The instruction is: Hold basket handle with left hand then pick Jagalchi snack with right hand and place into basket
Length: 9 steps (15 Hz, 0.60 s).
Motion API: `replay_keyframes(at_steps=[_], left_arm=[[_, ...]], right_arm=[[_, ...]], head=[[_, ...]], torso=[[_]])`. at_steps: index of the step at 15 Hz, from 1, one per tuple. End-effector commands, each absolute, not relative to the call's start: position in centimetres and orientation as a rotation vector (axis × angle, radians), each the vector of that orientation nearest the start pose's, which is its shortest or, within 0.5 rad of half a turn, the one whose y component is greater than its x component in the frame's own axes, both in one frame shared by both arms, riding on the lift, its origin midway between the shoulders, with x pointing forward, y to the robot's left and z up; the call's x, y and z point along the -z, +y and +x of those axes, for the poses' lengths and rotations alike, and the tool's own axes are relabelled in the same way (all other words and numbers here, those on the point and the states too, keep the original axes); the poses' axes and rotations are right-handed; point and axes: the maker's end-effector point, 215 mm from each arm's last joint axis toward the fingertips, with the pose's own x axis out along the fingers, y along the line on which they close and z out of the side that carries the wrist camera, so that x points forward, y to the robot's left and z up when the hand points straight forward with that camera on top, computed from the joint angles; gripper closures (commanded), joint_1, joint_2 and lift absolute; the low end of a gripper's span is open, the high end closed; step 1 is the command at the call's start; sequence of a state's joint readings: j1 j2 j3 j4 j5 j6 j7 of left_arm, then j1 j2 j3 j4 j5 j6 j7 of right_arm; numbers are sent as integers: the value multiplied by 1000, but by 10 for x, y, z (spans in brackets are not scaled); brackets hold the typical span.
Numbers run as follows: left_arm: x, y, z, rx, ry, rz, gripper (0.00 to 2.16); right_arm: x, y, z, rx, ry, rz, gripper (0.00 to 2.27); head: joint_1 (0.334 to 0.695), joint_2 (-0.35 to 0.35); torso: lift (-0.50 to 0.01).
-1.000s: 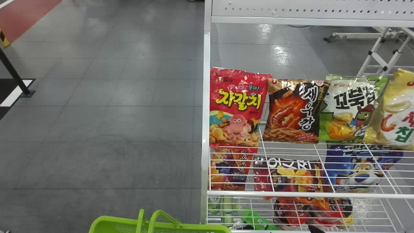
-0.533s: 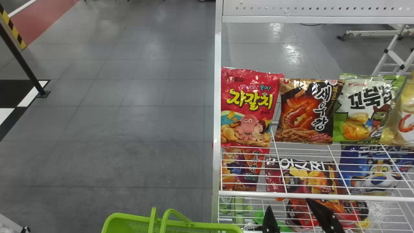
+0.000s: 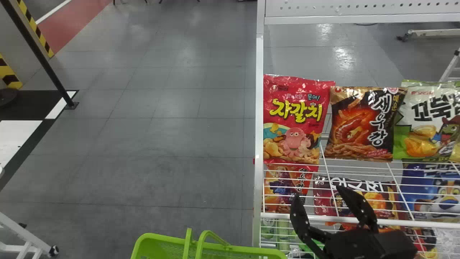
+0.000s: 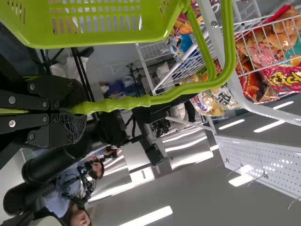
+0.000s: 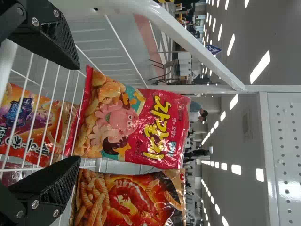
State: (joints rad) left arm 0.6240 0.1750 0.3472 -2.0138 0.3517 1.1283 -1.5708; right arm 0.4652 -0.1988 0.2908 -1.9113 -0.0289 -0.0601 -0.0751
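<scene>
head view: grey floor [image 3: 161, 136] beside white wire shelf [image 3: 431, 223]; right fingers [image 3: 300, 216] wide, left fingers [image 4: 69, 90] closed around basket handle [image 4: 122, 103].

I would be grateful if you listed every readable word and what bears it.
"자갈치": red plastic bag with a pink octopus
"문어!": same red bag
"새우깡": black and orange plastic bag
"새우깡": lower orange plastic bag
"꼬북", then cut off: white and green plastic bag
Other print: too small or partly hidden.

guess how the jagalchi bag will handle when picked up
The Jagalchi snack looks puffed, so probably light for its size and yielding when squeezed. Its glossy film may be slippery, and the wrinkled top edge would likely fold.
</scene>
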Motion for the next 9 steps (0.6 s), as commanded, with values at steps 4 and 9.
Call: replay_keyframes(at_steps=[4,9], left_arm=[[406,159,175,1171,811,-1051,2142],[404,160,178,1176,808,-1040,2142]], right_arm=[[375,-93,478,-266,114,-25,137],[374,-84,523,-273,155,-6,137]], head=[[695,109],[695,119]], torso=[[-9],[-9]])
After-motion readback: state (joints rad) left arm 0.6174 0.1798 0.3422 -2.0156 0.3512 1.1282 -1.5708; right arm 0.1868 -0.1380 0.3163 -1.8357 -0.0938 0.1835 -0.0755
